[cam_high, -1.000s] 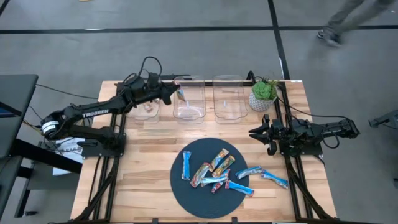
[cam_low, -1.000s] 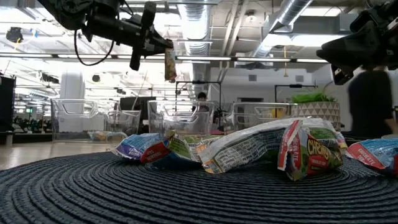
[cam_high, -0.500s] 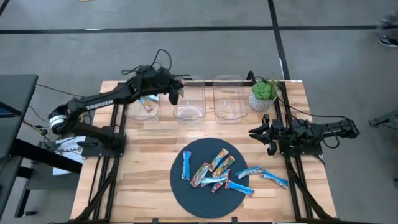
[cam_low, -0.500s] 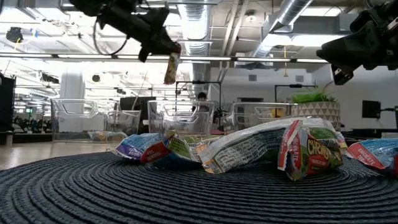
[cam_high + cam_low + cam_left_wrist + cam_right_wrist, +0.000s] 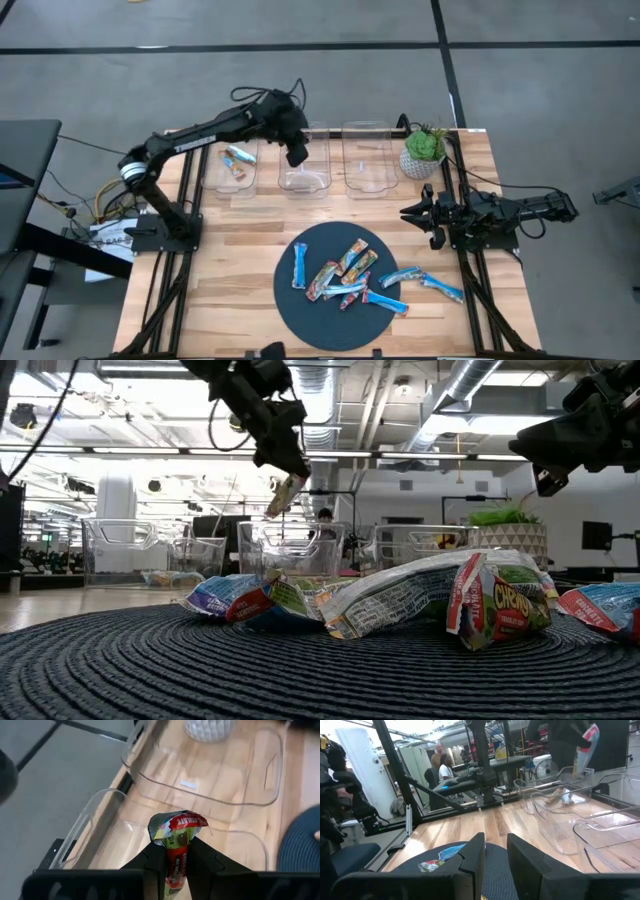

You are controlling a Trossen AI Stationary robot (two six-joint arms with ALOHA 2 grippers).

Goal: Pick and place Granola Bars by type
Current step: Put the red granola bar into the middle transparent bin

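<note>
My left gripper (image 5: 297, 152) hangs over the middle clear bin (image 5: 305, 162), shut on a red-and-green granola bar (image 5: 176, 840). In the low view the bar (image 5: 288, 493) dangles above that bin's rim. Several more bars, some blue and some multicoloured, lie flat in a heap (image 5: 345, 275) on the dark round mat (image 5: 300, 310). Two bars lie in the left bin. My right gripper (image 5: 495, 854) waits open at the table's right side (image 5: 412, 213), above the table, touching nothing. My left gripper pinches the multicoloured bar between its two fingers (image 5: 156, 862), gripping its lower part (image 5: 175, 865). The crimped free end (image 5: 177, 822) sticks out past the fingertips. The fingers point down and slant, and the bar hangs tilted below them (image 5: 290, 490), lifted clear over the middle bin.
Three clear bins stand in a row along the far side; the right one (image 5: 367, 158) holds no bar. A small potted plant (image 5: 425, 148) stands beside it at the far right corner. Bare wood lies left of the mat (image 5: 225, 270).
My left gripper has carried the bar toward the table's right, from the gap between the left and middle bins to over the middle bin, and a little lower. Its wrist has tipped downward, and the bar now hangs tilted instead of straight. It stays shut on the bar.
</note>
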